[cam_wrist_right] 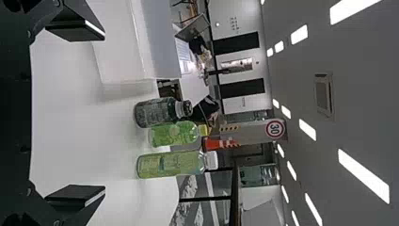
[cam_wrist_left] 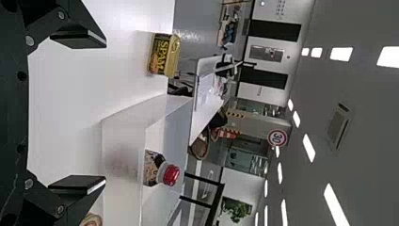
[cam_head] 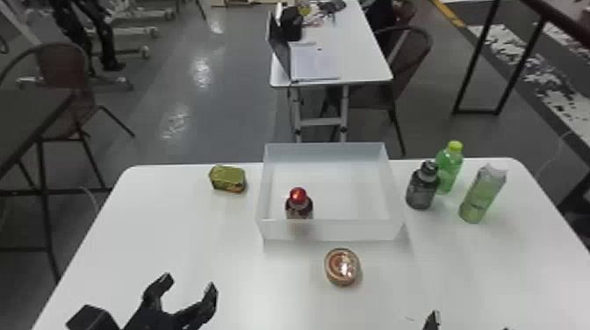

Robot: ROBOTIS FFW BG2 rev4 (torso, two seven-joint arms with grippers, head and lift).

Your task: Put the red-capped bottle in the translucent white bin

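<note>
- The black left gripper (cam_head: 188, 283) is over the near left part of the white table (cam_head: 118, 245), its two flat fingers apart with nothing between them.
- The black right gripper (cam_head: 472, 321) is at the near edge of the head view, right of centre; its fingers are apart and empty too.
- The round, shiny red-and-gold tin (cam_head: 342, 267) lies flat on the table, just on the near side of the bin.
- The translucent white rectangular bin (cam_head: 351, 230) sits at the far middle of the table.
- The dark bottle with a round red cap (cam_head: 298, 206) stands upright inside the bin, by its near left corner, apart from both grippers.
- The gold-and-green boxy tin (cam_head: 228, 180) is left of the bin.
- Right of the bin, three bottles stand near one another: a dark grey black-capped bottle (cam_head: 421, 191), a bright green yellow-capped bottle (cam_head: 448, 169) farther back, and a pale green white-capped bottle (cam_head: 480, 197) rightmost.
- Beyond, a second white table (cam_head: 364, 57) stands on the grey floor.
</note>
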